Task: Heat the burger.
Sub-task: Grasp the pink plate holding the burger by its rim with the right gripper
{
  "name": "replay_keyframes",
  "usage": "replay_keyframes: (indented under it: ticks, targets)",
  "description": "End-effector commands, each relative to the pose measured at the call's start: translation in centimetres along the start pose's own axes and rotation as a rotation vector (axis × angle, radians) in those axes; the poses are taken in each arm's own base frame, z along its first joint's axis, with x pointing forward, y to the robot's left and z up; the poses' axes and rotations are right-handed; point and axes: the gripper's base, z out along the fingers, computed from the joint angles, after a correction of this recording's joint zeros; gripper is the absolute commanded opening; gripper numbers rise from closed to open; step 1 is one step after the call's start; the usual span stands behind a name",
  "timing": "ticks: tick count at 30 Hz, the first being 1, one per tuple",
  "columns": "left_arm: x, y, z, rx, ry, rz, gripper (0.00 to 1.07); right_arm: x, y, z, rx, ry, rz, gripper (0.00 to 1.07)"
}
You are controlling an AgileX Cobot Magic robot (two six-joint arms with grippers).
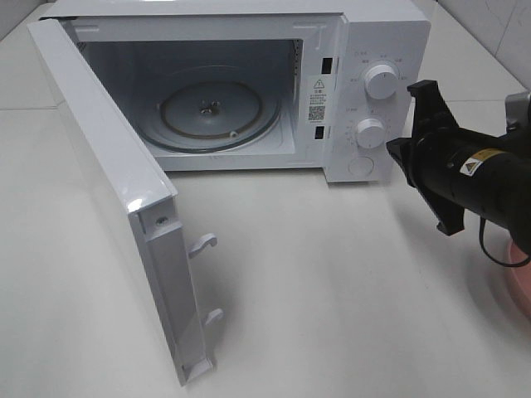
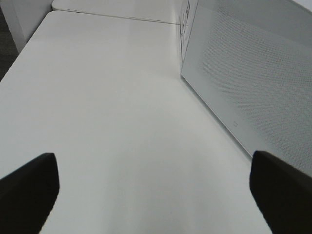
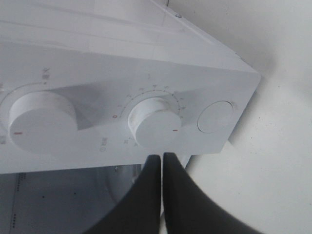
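Right fingers (image 3: 146, 195) are pressed shut, empty, near the lower dial (image 3: 155, 122) of the microwave (image 1: 365, 50); left fingers (image 2: 29, 190) are spread wide, empty, above the table (image 2: 122, 122). The burger is shown in no view.

microwave (image 1: 375, 37): door (image 1: 99, 166) open; glass turntable (image 1: 211, 114) inside; pink plate (image 1: 516, 292) far right

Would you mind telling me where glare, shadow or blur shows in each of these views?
Exterior high: soft, even light, a bright sheen along the open microwave door. Left wrist: the table looks washed out, the left gripper dark and blurred. Right wrist: the right gripper is out of focus; a grey shadow crosses the panel beside the nearer knob.
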Motion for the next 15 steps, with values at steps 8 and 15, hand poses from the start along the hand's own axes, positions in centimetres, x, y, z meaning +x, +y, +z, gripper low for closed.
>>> replay_keyframes:
  ticks: [8, 15]
  targets:
    - [0.0, -0.1, -0.2, 0.011, -0.023, -0.002, 0.98, -0.2, 1.3, -2.5, 0.072, 0.1, -0.355, 0.0]
    - [0.0, -0.1, -0.2, 0.011, -0.023, -0.002, 0.98, 0.0, 1.4, -3.8, 0.121, 0.199, -0.623, 0.0]
